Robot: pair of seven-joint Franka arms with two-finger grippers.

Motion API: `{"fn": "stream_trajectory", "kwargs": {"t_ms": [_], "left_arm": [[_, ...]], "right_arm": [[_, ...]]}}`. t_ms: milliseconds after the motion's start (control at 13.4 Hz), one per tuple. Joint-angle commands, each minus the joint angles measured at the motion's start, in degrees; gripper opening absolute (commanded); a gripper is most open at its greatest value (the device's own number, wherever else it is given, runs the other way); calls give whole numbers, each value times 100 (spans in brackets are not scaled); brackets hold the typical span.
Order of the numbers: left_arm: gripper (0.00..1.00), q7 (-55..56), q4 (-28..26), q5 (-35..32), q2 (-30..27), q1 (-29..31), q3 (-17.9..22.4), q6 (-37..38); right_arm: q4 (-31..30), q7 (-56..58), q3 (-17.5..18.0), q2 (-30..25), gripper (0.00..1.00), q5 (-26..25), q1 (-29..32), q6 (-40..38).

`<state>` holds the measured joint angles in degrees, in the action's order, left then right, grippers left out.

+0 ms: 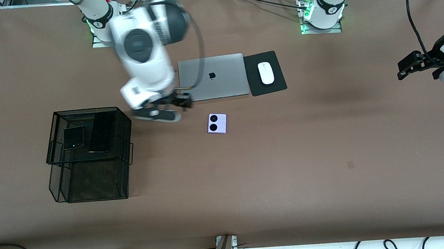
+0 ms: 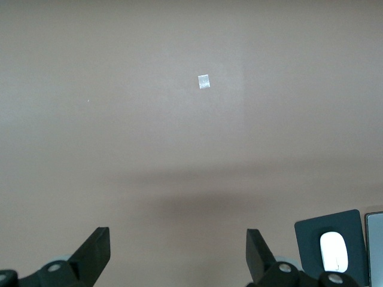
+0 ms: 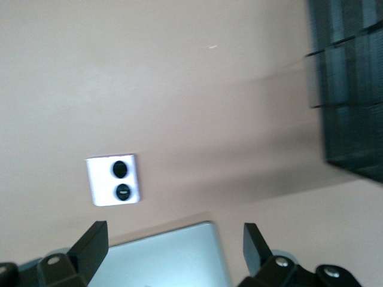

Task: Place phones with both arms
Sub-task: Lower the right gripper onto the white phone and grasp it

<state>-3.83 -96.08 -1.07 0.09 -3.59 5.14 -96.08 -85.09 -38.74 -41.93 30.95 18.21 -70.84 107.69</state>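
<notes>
The lavender-white phone [image 1: 217, 123] with two black lenses lies flat on the table, nearer the front camera than the laptop. It also shows in the right wrist view [image 3: 114, 179]. The squarish black flip phone [image 1: 74, 138] and the long black slab phone [image 1: 101, 132] lie in the black mesh basket [image 1: 92, 190]. My right gripper [image 1: 183, 100] is open and empty over the laptop's near corner [image 3: 173, 245], beside the lavender phone. My left gripper [image 1: 400, 70] is open and empty [image 2: 178, 248], up over bare table at the left arm's end.
A closed grey laptop [image 1: 212, 77] lies mid-table, also in the right wrist view [image 3: 167, 260]. A white mouse [image 1: 266, 72] sits on a black pad [image 1: 276, 82] beside it, seen too in the left wrist view [image 2: 334, 251]. The basket wall [image 3: 353, 89] shows in the right wrist view.
</notes>
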Motion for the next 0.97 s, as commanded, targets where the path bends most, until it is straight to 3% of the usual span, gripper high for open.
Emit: {"fn": "stream_trajectory", "kwargs": {"t_ms": [0,223,893], "left_arm": [[100,-30,-148,11,-220,305,-398,115],[100,-47,-122,1,-176,350,-496,221],[100,-12,-16,10,-132,342,-496,282]], "right_arm": [[520,-546,482,542,100,-11,88,304],[503,-679,869,955,100,33,88,910],[-24,-477,1160,1808,100,226,149,2641]]}}
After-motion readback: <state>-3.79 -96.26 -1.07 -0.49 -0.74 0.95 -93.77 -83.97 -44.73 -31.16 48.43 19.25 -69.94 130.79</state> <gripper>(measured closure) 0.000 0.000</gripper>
